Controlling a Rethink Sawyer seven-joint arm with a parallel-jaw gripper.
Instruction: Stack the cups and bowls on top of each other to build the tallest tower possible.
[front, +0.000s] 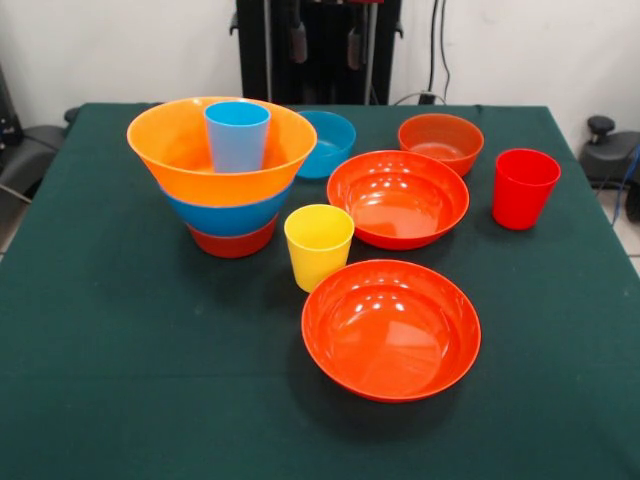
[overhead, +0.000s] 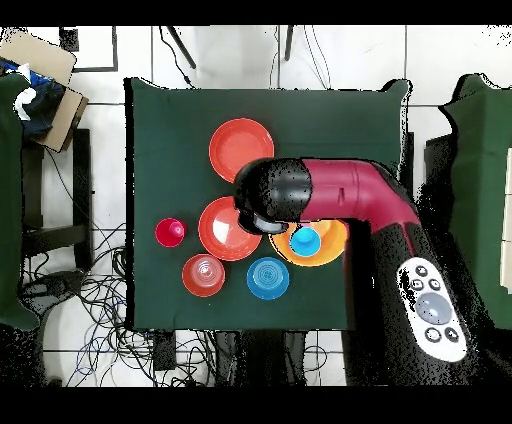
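Nearest, a wide red-orange bowl (front: 391, 328) lies loose in front of the yellow cup (front: 319, 245); the tower (front: 222, 172) stands just behind and beside that cup.
Topped by a light blue cup (front: 237, 135) sitting loose in the big orange bowl (front: 170, 148), the tower could probably tip if nudged or loaded off-centre. Dark green cloth (front: 120, 380) covers the table; cables trail on the pale tiled floor (overhead: 110, 330). The arm (overhead: 330, 190) hangs over the tower, but I cannot tell how its gripper stands.

Dark green tablecloth (front: 120, 330) over table; cardboard box (overhead: 40, 70) beside it; cables (overhead: 90, 300) across tiled floor (overhead: 450, 50).
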